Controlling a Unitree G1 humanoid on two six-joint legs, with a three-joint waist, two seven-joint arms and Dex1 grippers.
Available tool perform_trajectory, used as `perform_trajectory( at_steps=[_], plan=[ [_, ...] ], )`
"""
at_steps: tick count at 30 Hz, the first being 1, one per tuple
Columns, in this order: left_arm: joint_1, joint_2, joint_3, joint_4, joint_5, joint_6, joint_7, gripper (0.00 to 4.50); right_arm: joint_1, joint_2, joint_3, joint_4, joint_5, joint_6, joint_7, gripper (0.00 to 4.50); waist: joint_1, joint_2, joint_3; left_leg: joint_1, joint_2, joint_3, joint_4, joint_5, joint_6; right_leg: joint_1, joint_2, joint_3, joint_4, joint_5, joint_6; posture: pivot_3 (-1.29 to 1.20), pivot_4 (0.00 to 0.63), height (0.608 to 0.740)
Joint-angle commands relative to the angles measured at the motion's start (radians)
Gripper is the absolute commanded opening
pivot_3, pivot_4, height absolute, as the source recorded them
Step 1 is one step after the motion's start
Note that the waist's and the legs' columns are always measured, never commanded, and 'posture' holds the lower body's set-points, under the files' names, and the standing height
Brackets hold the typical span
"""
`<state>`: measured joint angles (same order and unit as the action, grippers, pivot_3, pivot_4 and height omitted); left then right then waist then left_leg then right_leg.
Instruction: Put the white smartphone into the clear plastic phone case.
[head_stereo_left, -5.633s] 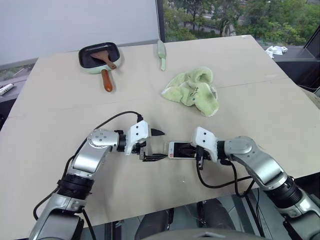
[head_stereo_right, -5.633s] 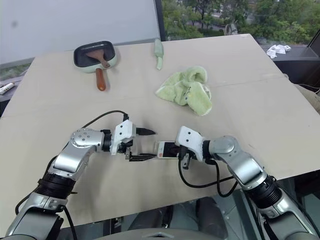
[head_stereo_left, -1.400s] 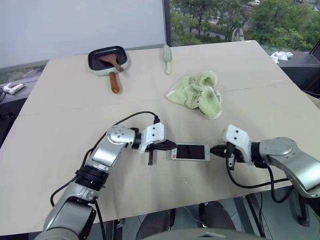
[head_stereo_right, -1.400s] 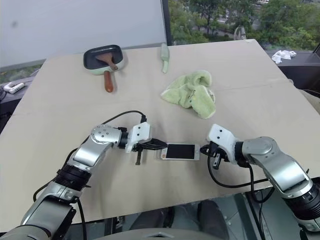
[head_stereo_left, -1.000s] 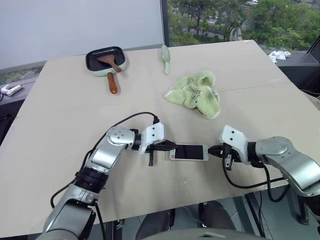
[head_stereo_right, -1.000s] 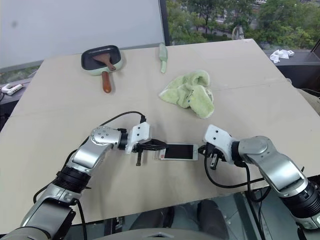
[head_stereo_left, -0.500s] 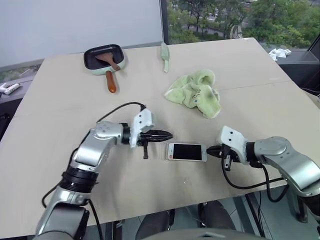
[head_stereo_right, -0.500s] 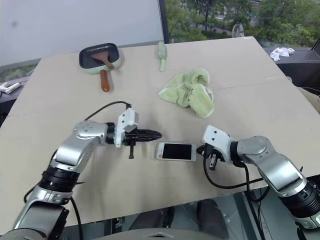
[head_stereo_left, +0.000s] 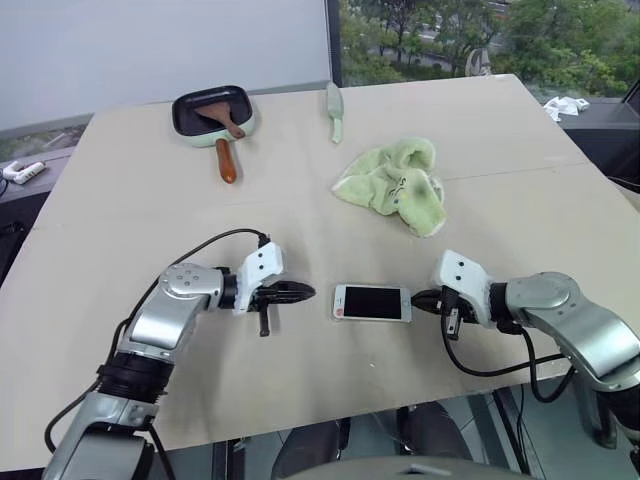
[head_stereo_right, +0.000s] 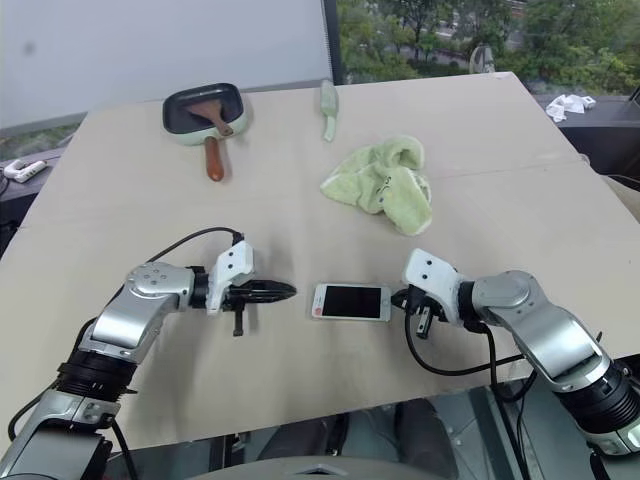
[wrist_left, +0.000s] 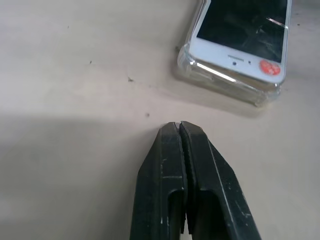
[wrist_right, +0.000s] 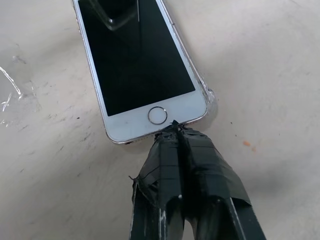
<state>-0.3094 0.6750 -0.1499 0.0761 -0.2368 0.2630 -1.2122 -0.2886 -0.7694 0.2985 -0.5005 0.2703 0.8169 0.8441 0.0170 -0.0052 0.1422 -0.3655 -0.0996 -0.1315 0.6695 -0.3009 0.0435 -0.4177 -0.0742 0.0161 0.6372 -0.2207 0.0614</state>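
The white smartphone (head_stereo_left: 372, 302) lies flat on the table, screen up, only partly inside the clear plastic phone case (wrist_left: 227, 82), its home-button end still sticking out past the rim. My left gripper (head_stereo_left: 308, 291) is shut with nothing in it, a short gap to the left of the phone. In the left wrist view its closed fingers (wrist_left: 185, 170) point toward the case corner. My right gripper (head_stereo_left: 418, 298) is shut, its tip touching the phone's right end beside the home button (wrist_right: 157, 115).
A fluffy light-green cloth (head_stereo_left: 392, 186) lies beyond the phone. A small pan (head_stereo_left: 212, 113) holding a wooden spatula sits at the back left, with a pale green utensil (head_stereo_left: 334, 104) beside it. The table's front edge (head_stereo_left: 330, 415) runs close below my arms.
My left gripper has drawn back to the left, away from the phone's left end, leaving a gap. The phone has slid a little to the left, and my right gripper has moved to the right.
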Motion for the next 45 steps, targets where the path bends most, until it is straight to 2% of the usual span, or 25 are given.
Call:
perform_trajectory(
  at_steps=[1, 18, 25, 35, 41, 45],
  plan=[
    [0.001, -0.021, -0.028, -0.056, -0.023, 0.034, -0.008, 0.06, -0.013, 0.001, -0.004, -0.016, -0.001, -0.009, 0.001, 0.0, -0.001, 0.0, 0.0, 0.0, 0.0, 0.0, 0.0, 0.0, 0.0, 0.0, 0.0, 0.0, 0.0, 0.0, 0.0, 0.0, 0.15, 0.74],
    [-0.006, -0.041, -0.044, -0.071, -0.02, 0.06, -0.007, 0.06, -0.06, 0.077, 0.037, 0.009, -0.023, -0.007, -0.019, 0.0, -0.003, 0.0, 0.0, -0.001, 0.0, 0.0, 0.0, 0.0, 0.0, -0.001, 0.0, 0.0, 0.0, 0.0, 0.0, 0.0, 0.15, 0.74],
    [-0.012, 0.015, -0.002, -0.053, -0.026, 0.062, -0.021, 0.06, -0.037, 0.034, 0.015, 0.019, -0.029, -0.021, -0.011, 0.0, -0.005, 0.0, 0.0, -0.001, 0.0, 0.0, 0.0, 0.0, 0.0, -0.002, 0.0, 0.0, 0.0, 0.0, 0.0, 0.0, 0.15, 0.74],
    [-0.069, 0.127, 0.087, 0.062, -0.06, 0.045, -0.076, 0.06, -0.041, 0.03, 0.011, 0.019, -0.022, -0.022, -0.018, 0.0, -0.006, 0.0, 0.001, -0.002, 0.0, 0.001, 0.0, 0.0, 0.0, -0.003, 0.001, -0.001, 0.0, 0.0, 0.0, 0.0, 0.15, 0.74],
    [-0.044, 0.044, 0.109, -0.061, -0.207, 0.127, -0.101, 0.06, -0.043, 0.037, 0.009, 0.012, -0.013, -0.021, -0.015, 0.0, -0.003, 0.0, 0.001, -0.005, 0.0, 0.0, 0.0, 0.0, 0.0, -0.005, 0.0, -0.001, 0.0, 0.0, 0.0, 0.0, 0.15, 0.74],
    [0.004, -0.016, 0.069, -0.161, -0.256, 0.184, -0.092, 0.06, -0.04, 0.038, 0.01, 0.006, -0.009, -0.018, -0.017, 0.0, -0.007, 0.0, 0.001, -0.006, 0.0, 0.0, 0.0, 0.0, 0.0, -0.005, 0.0, 0.0, 0.0, 0.0, 0.0, 0.0, 0.15, 0.74]
  ],
)
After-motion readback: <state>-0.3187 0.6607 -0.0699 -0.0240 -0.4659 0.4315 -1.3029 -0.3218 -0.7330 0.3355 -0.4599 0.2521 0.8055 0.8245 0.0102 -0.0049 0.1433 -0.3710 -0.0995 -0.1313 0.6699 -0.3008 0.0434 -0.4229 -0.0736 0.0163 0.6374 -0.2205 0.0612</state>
